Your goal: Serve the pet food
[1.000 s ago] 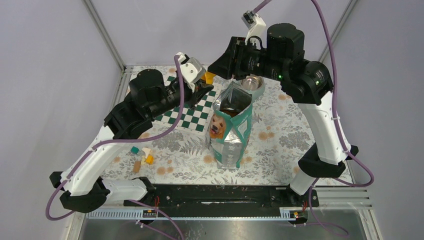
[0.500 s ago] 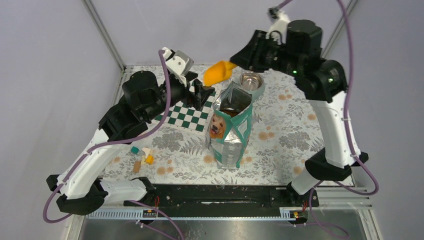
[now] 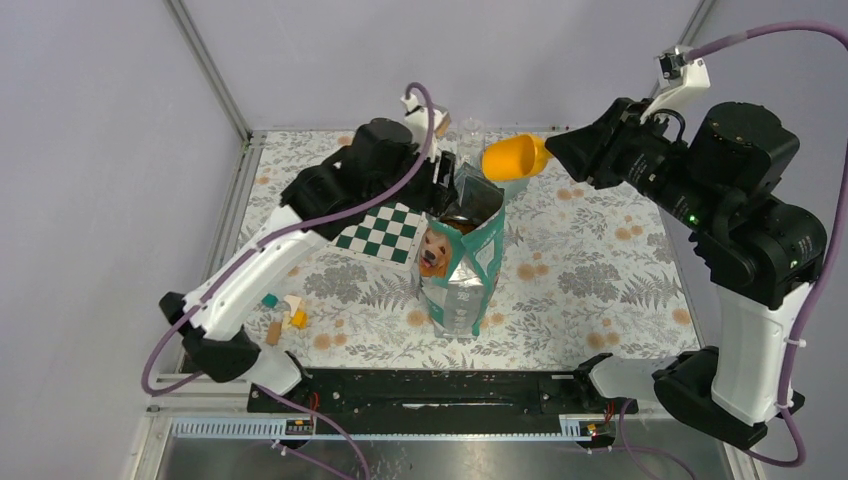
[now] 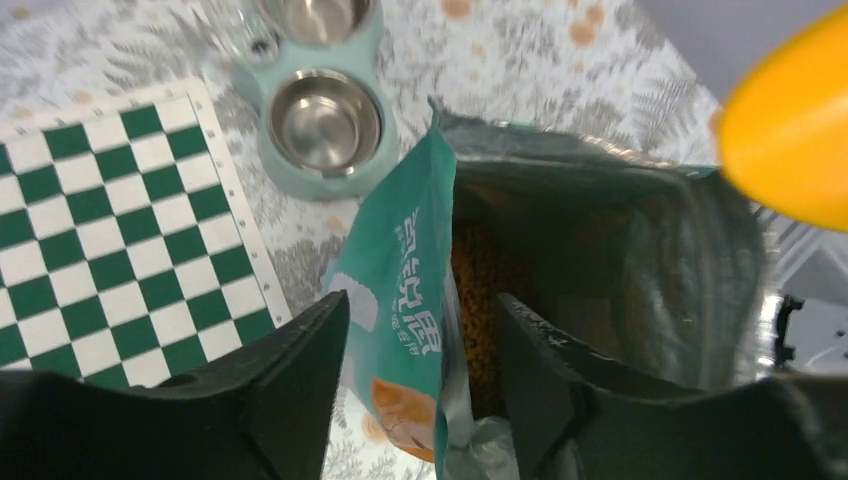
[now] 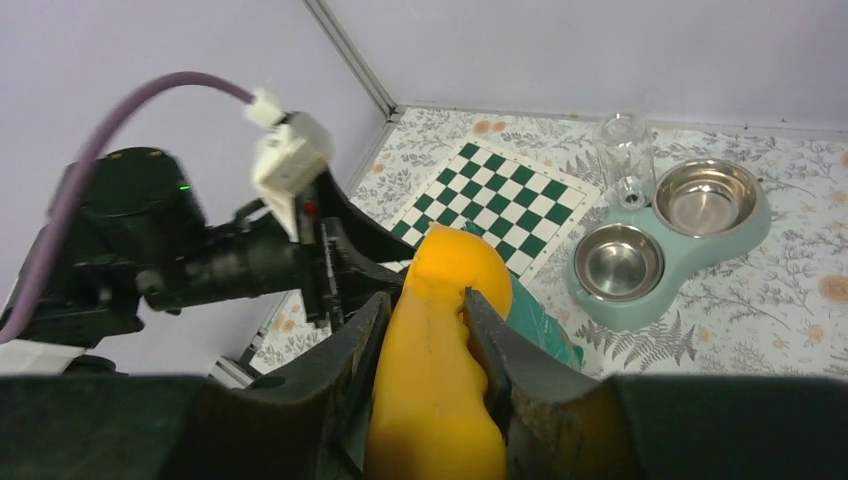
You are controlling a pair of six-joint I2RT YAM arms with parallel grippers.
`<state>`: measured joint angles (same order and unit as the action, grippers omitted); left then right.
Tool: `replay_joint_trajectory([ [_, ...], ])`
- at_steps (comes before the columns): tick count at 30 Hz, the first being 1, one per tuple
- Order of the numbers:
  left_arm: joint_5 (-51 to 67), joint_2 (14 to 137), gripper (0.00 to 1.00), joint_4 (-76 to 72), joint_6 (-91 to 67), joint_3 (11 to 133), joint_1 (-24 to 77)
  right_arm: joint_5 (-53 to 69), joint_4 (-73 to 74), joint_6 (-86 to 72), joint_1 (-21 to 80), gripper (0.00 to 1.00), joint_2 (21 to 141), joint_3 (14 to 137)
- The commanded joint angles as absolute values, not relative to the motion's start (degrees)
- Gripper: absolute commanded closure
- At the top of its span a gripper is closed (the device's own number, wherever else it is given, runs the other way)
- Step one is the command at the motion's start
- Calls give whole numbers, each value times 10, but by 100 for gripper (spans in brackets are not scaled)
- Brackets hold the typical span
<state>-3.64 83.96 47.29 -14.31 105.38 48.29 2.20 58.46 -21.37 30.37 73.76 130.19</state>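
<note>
Tall teal bag point(image 3: 458, 262) with dog picture: upright about the middle of the tabletop point(image 3: 600, 270), top open and spread.

Pet food point(image 4: 476, 290): brown kibble, down inside the open bag, seen in the left wrist view as a dim mass below the rim. Single pieces too small to tell.

Left gripper point(image 4: 420, 310): at the bag's far-left rim, fingers point(image 4: 290, 390) spread apart, one outside the printed wall, the other inside the mouth. Wall between them, not pinched; gap visible on the inner side.

Right gripper point(image 5: 425, 300): raised above the far side of the tabletop, fingers point(image 5: 495, 360) clamped on the handle of the orange scoop point(image 5: 440, 370). Scoop bowl pointing toward the left arm, in the air just beyond the bag's mouth. Contents of scoop not visible.

Teal double feeder point(image 5: 640, 312): beyond the bag, toward the far edge; both steel bowls showing bare metal; clear bottle point(image 5: 624, 155) upright at its far-left end.

Green-and-white checkerboard point(image 3: 385, 230): flat, left of the bag, toward the far-left corner.

Small coloured blocks point(image 3: 283, 315): loose cluster near the left edge, toward the near-left corner.
</note>
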Motion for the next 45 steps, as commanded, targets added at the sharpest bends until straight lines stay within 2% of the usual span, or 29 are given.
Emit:
replay_joint_trajectory([
  [1, 32, 870, 51, 549, -164, 1112, 470, 21, 596, -198, 305, 100, 741, 1282],
  [3, 45, 884, 63, 573, -158, 1127, 464, 33, 597, -200, 304, 100, 734, 1266],
  [6, 40, 888, 96, 593, -145, 1143, 454, 52, 597, -199, 305, 100, 730, 1245],
  [7, 38, 886, 100, 600, -142, 1152, 447, 58, 597, -199, 305, 100, 732, 1238],
  [16, 43, 883, 100, 640, -154, 1286, 426, 118, 597, -200, 307, 100, 779, 1236],
  [24, 12, 865, 100, 647, -186, 1359, 418, 104, 591, -198, 339, 100, 795, 1208],
  [31, -53, 817, 100, 647, -170, 1344, 401, 94, 545, -225, 404, 100, 811, 1176],
  [39, -98, 778, 100, 651, -167, 1328, 361, 101, 455, -290, 431, 100, 793, 1072],
  [41, -78, 782, 100, 646, -174, 1321, 361, 95, 453, -287, 430, 100, 791, 1058],
  [45, 8, 784, 100, 592, -214, 1230, 365, 62, 454, -263, 429, 100, 773, 1018],
])
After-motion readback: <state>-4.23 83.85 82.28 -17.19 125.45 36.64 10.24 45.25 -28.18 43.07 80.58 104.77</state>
